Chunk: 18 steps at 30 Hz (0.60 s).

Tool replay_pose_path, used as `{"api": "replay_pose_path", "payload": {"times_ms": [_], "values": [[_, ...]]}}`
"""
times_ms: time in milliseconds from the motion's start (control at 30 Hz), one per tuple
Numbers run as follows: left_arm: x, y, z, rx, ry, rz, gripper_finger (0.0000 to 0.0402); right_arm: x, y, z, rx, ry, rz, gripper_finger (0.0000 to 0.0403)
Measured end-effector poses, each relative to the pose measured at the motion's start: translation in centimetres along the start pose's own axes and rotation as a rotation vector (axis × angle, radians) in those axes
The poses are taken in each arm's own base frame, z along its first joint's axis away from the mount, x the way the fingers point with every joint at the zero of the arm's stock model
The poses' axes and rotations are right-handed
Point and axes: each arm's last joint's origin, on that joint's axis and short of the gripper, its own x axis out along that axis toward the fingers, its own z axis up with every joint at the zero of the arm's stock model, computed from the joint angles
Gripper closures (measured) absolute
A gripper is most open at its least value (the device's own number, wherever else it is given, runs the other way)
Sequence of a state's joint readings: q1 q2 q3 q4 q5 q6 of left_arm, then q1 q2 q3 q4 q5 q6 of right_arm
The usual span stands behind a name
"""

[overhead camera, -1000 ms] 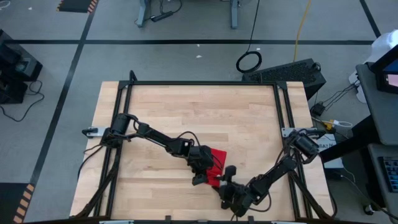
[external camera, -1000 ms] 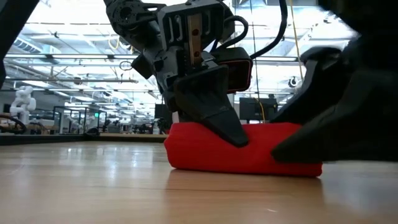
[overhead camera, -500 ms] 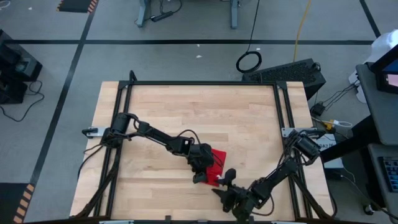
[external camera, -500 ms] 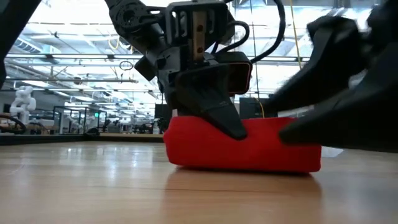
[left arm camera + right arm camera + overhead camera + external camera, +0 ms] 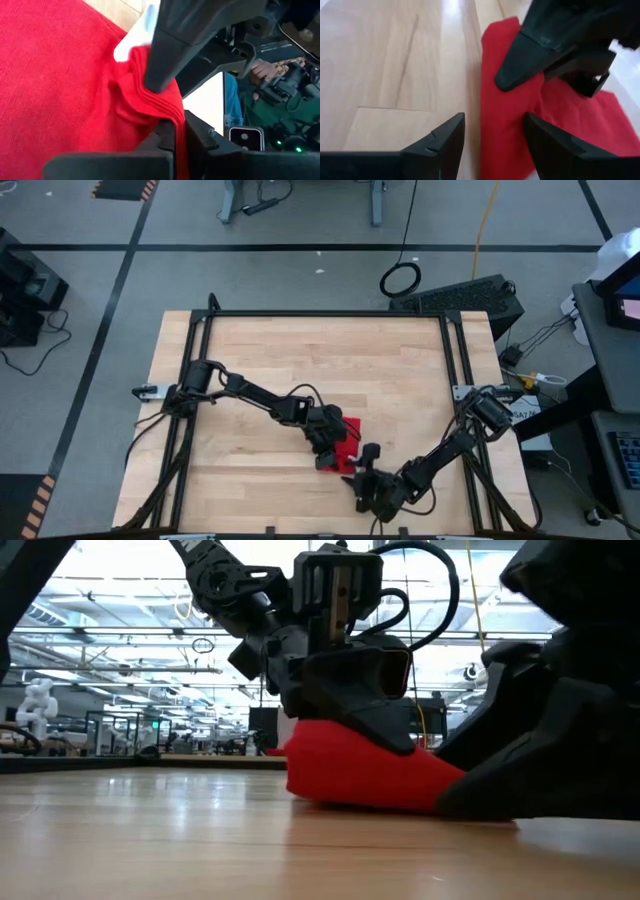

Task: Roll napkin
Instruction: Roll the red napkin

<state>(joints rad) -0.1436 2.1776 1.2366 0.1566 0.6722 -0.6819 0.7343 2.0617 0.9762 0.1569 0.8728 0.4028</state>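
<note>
A: Where do we see the napkin point(image 5: 345, 442)?

B: It lies bunched on the wooden table point(image 5: 260, 360), near the front edge, between both arms.

A: And the left gripper point(image 5: 327, 457)?

B: We see its fingers closed tight on a fold of the red cloth, pressing it down.

A: The right gripper point(image 5: 492, 137)?

B: Its fingers stand apart, holding nothing, just beside the napkin edge.

Bright red soft fabric napkin point(image 5: 347, 442) bunched on the pale wooden table point(image 5: 400, 380), near its front edge, about midway across. Left gripper point(image 5: 327, 457) on the napkin's front-left part, pinching a fold. Right gripper point(image 5: 364, 477) just in front, fingers straddling the napkin's edge.
</note>
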Motion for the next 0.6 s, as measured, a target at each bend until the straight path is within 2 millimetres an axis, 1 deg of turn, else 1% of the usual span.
{"api": "replay_pose_path", "payload": {"times_ms": [233, 433, 600], "values": [[-0.2, -0.3, 0.3, 0.016, -0.037, 0.029, 0.0343, 1.1, -1.1, -0.6, 0.115, 0.074, 0.049, 0.0206], [-0.1, -0.3, 0.4, 0.078, -0.076, 0.084, 0.0313, 1.5, -1.4, -0.7, 0.172, 0.109, 0.063, 0.0206], [-1.1, -1.0, 0.4, 0.115, -0.075, 0.124, 0.0272, 1.5, -1.5, -0.9, 0.212, 0.138, 0.058, 0.0206]]}}
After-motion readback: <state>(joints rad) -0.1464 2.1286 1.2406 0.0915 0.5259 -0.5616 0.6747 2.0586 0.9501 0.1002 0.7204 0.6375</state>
